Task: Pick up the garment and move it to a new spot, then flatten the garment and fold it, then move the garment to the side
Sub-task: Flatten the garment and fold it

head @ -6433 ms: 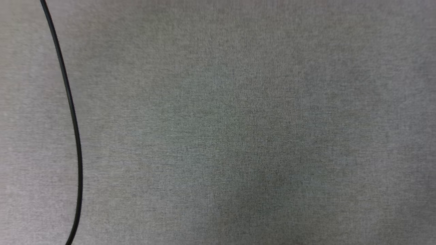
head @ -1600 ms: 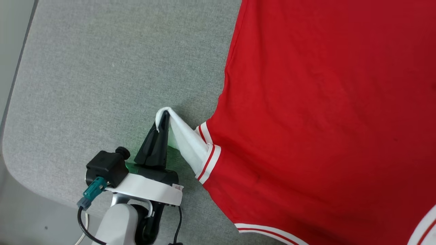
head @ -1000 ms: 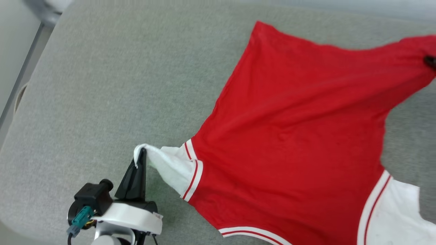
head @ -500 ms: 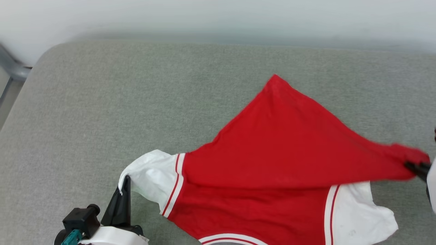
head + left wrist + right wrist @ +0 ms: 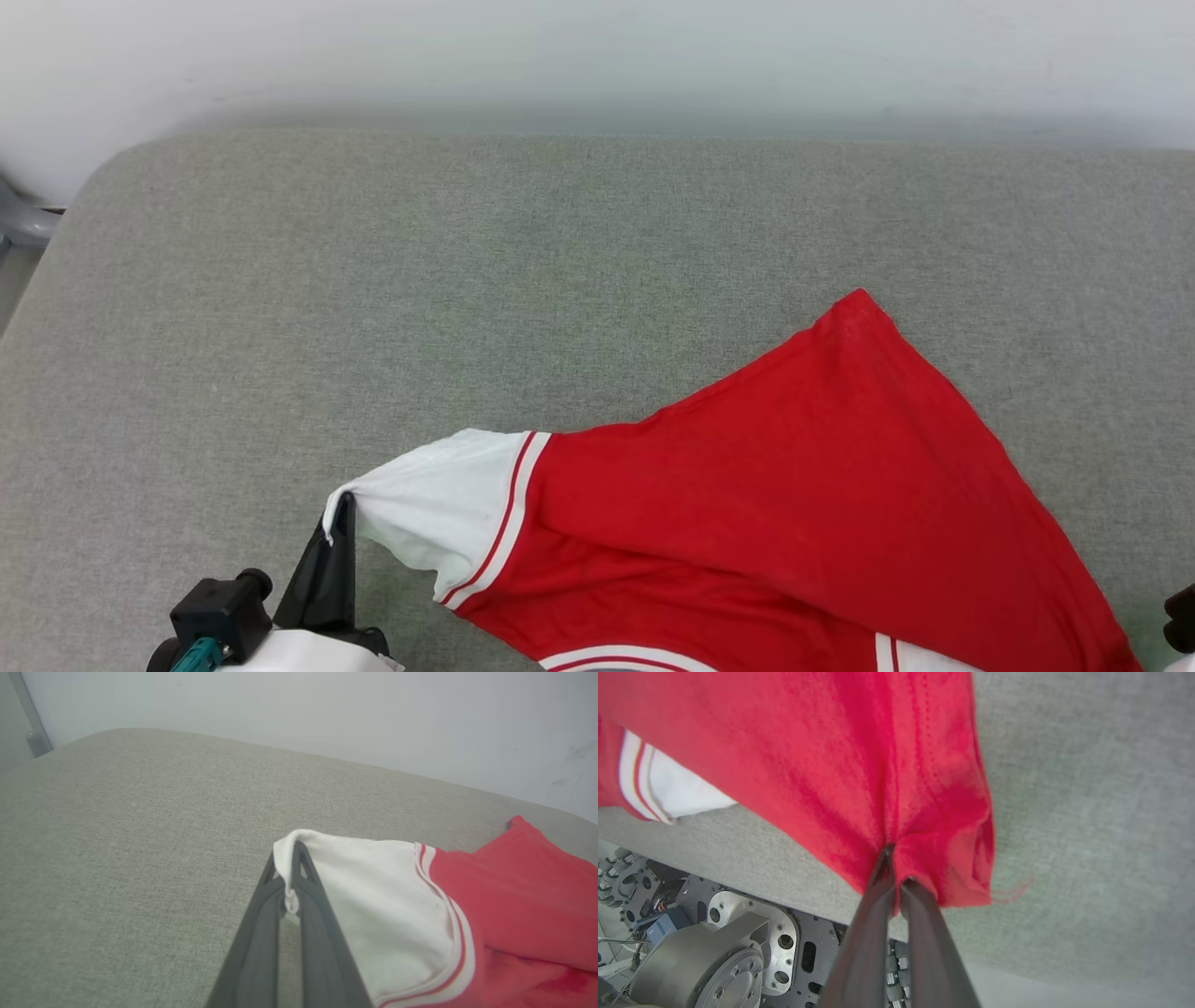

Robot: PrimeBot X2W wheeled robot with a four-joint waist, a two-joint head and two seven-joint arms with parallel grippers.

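Status: jersey [image 5: 794, 485] lies on the near-right part of the grey counter [image 5: 373, 280], its red panel doubled diagonally over itself. Left hand [image 5: 293, 858] is pressed together on the cuff of the white sleeve [image 5: 439, 504]. Right hand [image 5: 896, 872] pinches a red hem corner [image 5: 957, 877].

Versus half a second ago, the right hand's corner has dropped toward the near right edge, and the free hem corner has dragged after it.

Judgement: flattening unfinished, no tidy fold yet.

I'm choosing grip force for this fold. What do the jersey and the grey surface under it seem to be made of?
The garment looks like thin, soft knit, perhaps polyester, matte: it puckers and drapes where the left gripper pinches its white sleeve. The grey surface looks like coarse woven cloth, matte, over something firm: visible weave, rounded corner.
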